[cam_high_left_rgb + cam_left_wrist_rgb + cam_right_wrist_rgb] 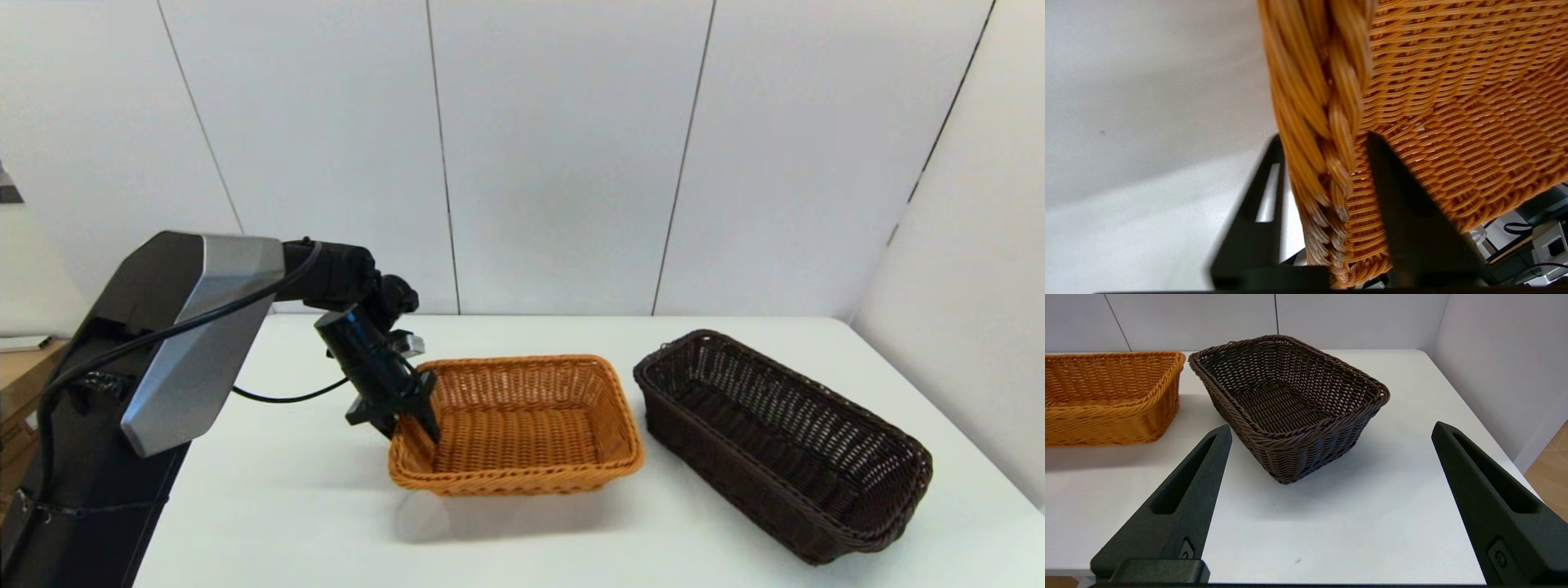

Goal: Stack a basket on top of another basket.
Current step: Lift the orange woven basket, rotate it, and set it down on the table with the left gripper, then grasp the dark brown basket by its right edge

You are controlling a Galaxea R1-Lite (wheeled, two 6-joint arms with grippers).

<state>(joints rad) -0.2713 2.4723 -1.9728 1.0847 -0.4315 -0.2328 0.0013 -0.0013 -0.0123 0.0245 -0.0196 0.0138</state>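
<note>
The left end effector [412, 416] is letting go of the orange basket's short wall at the 9 o'clock end. One finger [1404, 204] is inside the basket and the other is outside, with the thick braided rim [1323, 122] loose between them. The basket sits flat on the counter.

The dark basket [784, 445] sits flat on the white counter [326, 523], at about 3 o'clock from the orange one, near it but not touching. It lies slanted, with one corner pointing toward the orange basket. Nothing holds it. Nothing is stacked yet.

The right end effector [1331, 506] is spread wide and holds nothing. It is held well above the counter on the near side of the dark basket, at about 6 o'clock from it, and points at it — maybe so it can help later.

Both baskets are long boxes made of woven strands. The orange one has a tight weave and a fat, rope-like rim. The dark one has holes in its sides, so light can pass through. Their walls lean outward, so one should fit into the other.
</note>
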